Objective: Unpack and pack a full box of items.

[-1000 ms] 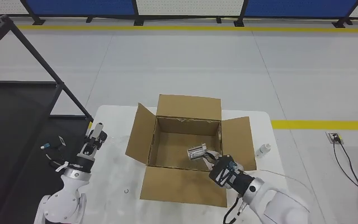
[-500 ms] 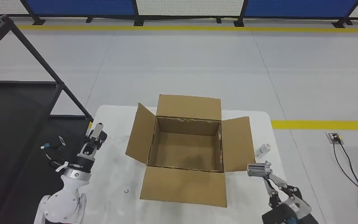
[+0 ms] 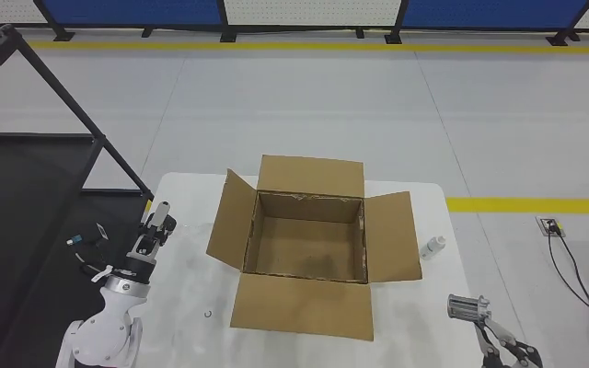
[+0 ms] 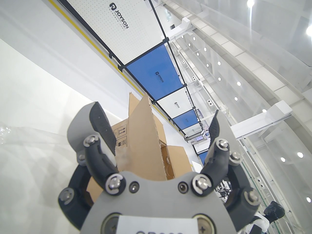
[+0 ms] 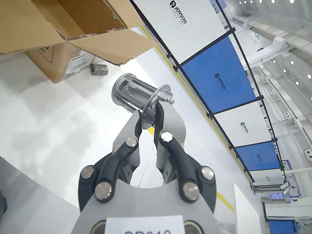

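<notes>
The right tool point(image 5: 149, 116) clamps a metal spool point(image 5: 132, 93) near the box point(image 5: 104, 47).

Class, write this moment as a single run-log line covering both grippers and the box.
cardboard box: flaps open | left gripper: open, empty | right gripper: shut on metal spool, outside box | stage: likely unpacking

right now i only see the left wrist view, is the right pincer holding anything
observer: yes, the right pincer is shut on a metal spool, pinching its flange.
operator: is it over the box
observer: no, the top view shows it off to the right of the box, clear of the flaps.
</notes>
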`<state>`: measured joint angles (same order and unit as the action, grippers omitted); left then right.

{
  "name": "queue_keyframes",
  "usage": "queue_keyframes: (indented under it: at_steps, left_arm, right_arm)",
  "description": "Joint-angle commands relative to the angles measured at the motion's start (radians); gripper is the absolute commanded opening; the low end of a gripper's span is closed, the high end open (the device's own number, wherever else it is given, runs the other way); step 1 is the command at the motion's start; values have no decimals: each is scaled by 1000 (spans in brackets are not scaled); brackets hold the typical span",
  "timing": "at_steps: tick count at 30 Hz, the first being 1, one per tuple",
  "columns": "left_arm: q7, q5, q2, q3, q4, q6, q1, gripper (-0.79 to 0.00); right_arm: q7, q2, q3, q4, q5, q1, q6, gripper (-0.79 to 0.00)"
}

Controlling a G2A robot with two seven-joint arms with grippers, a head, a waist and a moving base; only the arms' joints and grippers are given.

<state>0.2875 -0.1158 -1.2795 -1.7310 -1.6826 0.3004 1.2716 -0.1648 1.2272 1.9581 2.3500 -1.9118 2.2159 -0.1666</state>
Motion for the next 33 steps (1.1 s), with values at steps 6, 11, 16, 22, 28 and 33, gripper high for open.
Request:
queue_keyframes:
  at_steps: [6, 11, 16, 22, 28, 33]
  left_arm:
    - [0, 0, 0, 0, 0, 0, 0, 0]
    - [0, 0, 0, 0, 0, 0, 0, 0]
    - [0, 0, 0, 0, 0, 0, 0, 0]
    - [0, 0, 0, 0, 0, 0, 0, 0]
    - [0, 0, 0, 0, 0, 0, 0, 0]
    - [0, 0, 0, 0, 0, 0, 0, 0]
  right_arm:
    - [39, -11, -52, -22, -116, -90, -85, -785]
    - [128, -25, -185, -74, -421, -229, -140, -785]
    - [220, -29, -337, -154, -687, -332, -155, -785]
    - [435, -19, -463, -259, -840, -463, -216, -785]
    - [553, -7, -527, -361, -876, -569, -281, -785]
    - [534, -4, -512, -438, -829, -625, -306, -785]
